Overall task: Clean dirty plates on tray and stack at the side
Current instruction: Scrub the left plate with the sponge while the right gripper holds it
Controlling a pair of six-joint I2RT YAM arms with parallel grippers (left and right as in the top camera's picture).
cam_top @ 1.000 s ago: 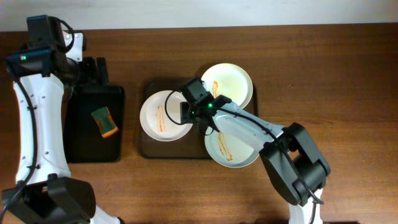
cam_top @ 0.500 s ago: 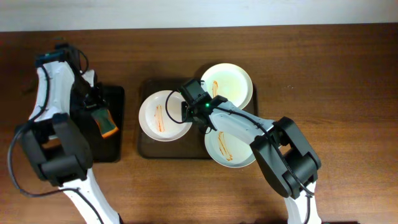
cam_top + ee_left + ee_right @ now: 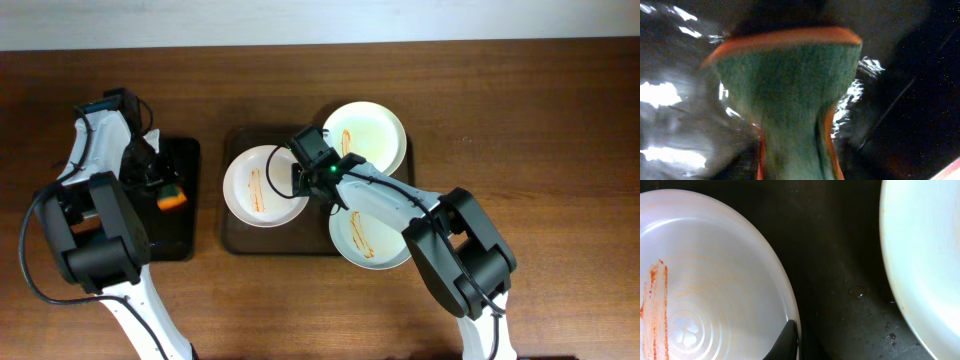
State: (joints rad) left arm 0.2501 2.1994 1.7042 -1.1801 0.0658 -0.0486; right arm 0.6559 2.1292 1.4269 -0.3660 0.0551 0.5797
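Three plates lie on the brown tray (image 3: 232, 238). The left plate (image 3: 262, 188) has an orange sauce streak, and my right gripper (image 3: 300, 179) is shut on its right rim. In the right wrist view one black finger (image 3: 786, 341) presses the inside of that plate's (image 3: 715, 280) edge. The near plate (image 3: 372, 243) also has a streak and is partly under my right arm. The far plate (image 3: 366, 132) looks pale, with faint marks. My left gripper (image 3: 153, 184) is over the black tray, partly closed on a green and orange sponge (image 3: 790, 95), which is pinched narrow at the jaws.
The narrow black tray (image 3: 172, 240) sits left of the brown tray. Bare wooden table (image 3: 540, 150) lies to the right and along the front. Small water drops dot the brown tray's floor (image 3: 855, 291) between the plates.
My left arm swung in over the black tray and its jaws closed partway on the sponge. My right gripper shut on the left plate's rim, and the plate shifted slightly left.
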